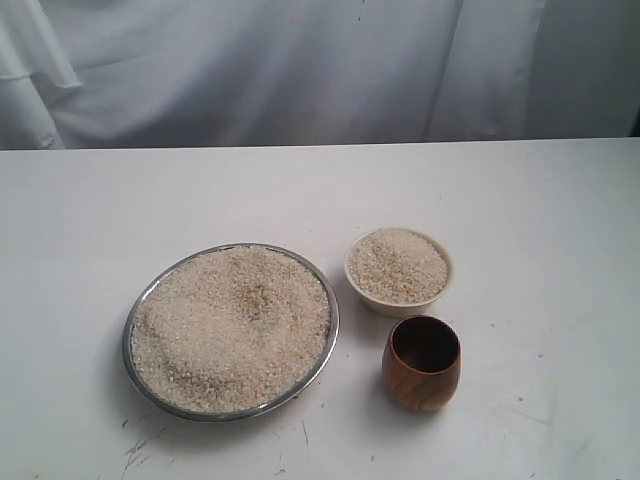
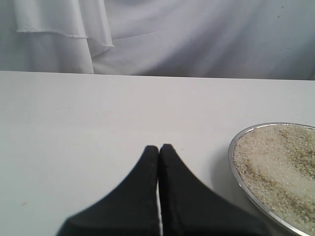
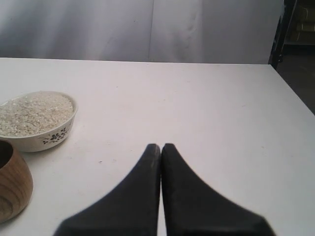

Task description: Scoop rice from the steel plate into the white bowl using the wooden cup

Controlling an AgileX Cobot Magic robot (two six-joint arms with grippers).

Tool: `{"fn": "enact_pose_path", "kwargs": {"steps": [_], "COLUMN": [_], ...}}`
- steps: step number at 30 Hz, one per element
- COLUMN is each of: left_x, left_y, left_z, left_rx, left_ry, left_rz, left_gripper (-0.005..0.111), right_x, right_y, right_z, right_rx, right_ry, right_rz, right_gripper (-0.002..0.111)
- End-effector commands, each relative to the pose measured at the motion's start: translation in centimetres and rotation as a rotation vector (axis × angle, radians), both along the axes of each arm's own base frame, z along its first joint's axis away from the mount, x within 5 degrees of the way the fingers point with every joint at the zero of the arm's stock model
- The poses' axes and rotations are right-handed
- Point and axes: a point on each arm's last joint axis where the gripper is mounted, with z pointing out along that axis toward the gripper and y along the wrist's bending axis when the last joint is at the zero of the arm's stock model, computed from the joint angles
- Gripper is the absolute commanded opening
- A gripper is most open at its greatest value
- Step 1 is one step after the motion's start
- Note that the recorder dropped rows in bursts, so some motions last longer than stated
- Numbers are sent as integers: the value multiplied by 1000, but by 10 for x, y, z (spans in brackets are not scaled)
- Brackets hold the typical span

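Note:
The steel plate point(image 1: 327, 345) lies on the white table, heaped with rice point(image 1: 232, 325). To its right stands the white bowl point(image 1: 385, 303), itself full of rice. In front of the bowl the wooden cup point(image 1: 422, 364) stands upright with a dark inside. No arm shows in the exterior view. My left gripper point(image 2: 159, 147) is shut and holds nothing, over bare table beside the steel plate point(image 2: 236, 173). My right gripper point(image 3: 161, 146) is shut and holds nothing too, apart from the white bowl point(image 3: 47, 139) and the wooden cup point(image 3: 12, 184).
A white cloth backdrop point(image 1: 300, 70) hangs behind the table's far edge. In the right wrist view the table's side edge point(image 3: 295, 93) borders a dark floor and a dark stand point(image 3: 279, 34).

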Motion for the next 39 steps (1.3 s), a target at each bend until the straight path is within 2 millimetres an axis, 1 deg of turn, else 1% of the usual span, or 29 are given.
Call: {"fn": "enact_pose_path", "kwargs": {"steps": [1, 39], "left_x": [0, 0], "left_y": [0, 0], "left_z": [-1, -1], "left_rx": [-4, -4], "left_ry": [-7, -7], "left_rz": [-1, -1], "left_gripper": [0, 0], "right_x": [0, 0], "right_y": [0, 0], "right_z": [-1, -1], "right_rx": [18, 33], "right_ry": [6, 8], "right_rz": [-1, -4], "right_gripper": [0, 0]}}
